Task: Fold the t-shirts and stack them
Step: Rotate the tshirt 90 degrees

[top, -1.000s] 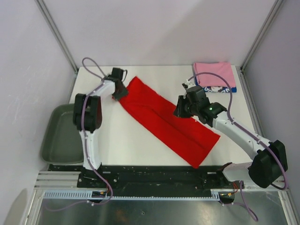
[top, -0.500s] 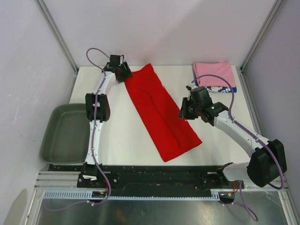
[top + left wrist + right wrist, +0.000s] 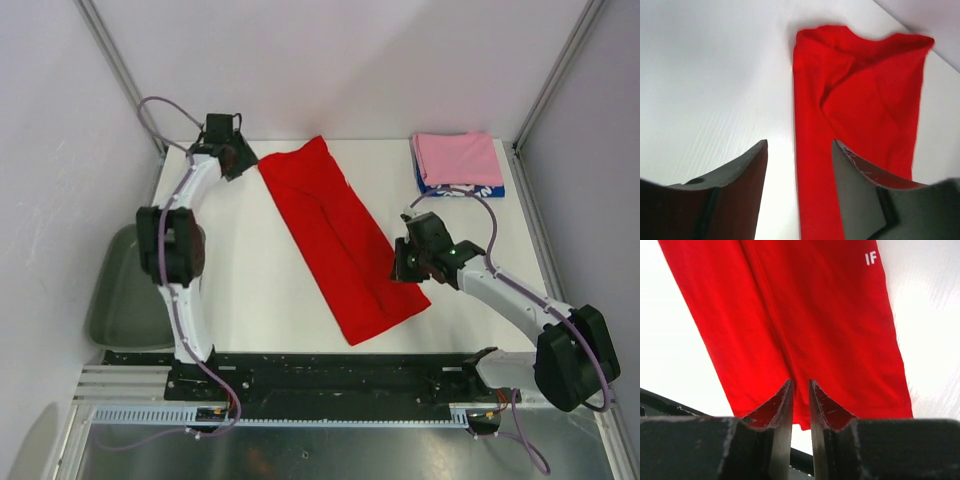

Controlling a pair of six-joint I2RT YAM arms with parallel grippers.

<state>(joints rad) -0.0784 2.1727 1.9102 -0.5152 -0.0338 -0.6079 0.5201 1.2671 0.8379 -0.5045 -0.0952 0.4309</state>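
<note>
Left end effector (image 3: 240, 160) is hanging wide open, having let go of the red t-shirt (image 3: 340, 240), which is now lying swung straighter along the counter (image 3: 250, 270), seemingly ready for a crosswise fold. Right end effector (image 3: 405, 265) is hovering over its near right edge, jaws a slit apart, grip impossible to tell; white "IF" (image 3: 870, 258) is showing on the cloth.

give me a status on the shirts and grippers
Left gripper open, beside red shirt. Right gripper nearly shut, over its near end. Shirt flat, folded lengthwise, not stacked. Nothing in the way.
</note>
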